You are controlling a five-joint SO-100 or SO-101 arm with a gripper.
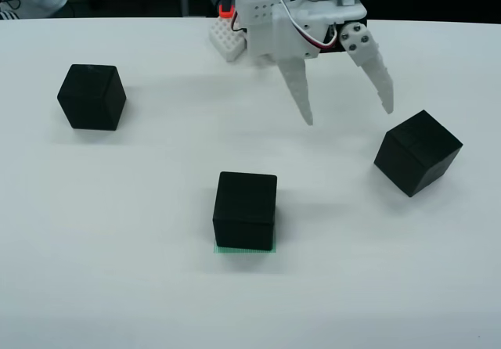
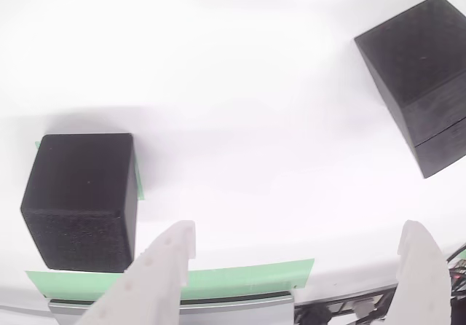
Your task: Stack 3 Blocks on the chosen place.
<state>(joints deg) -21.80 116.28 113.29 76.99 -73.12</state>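
One black block (image 1: pixel 245 210) sits on the green chosen place (image 1: pixel 244 249), whose edge peeks out at the block's base. In the gripper-mounted view that same block (image 2: pixel 80 197) is at the left with a green sliver (image 2: pixel 138 183) beside it. A second block (image 1: pixel 92 96) rests at the far left of the table. A third block (image 1: pixel 417 152), turned at an angle, lies at the right; it is also seen as block (image 2: pixel 424 77). My white gripper (image 1: pixel 350 116) hangs open above the table between the middle and right blocks, holding nothing.
A white brick-like piece (image 1: pixel 227 40) with an orange tip stands behind the gripper at the table's back edge. A white table surface (image 1: pixel 156 286) spreads around the blocks. A green strip (image 2: pixel 240 279) of tape on the table's edge crosses the bottom of the gripper-mounted view.
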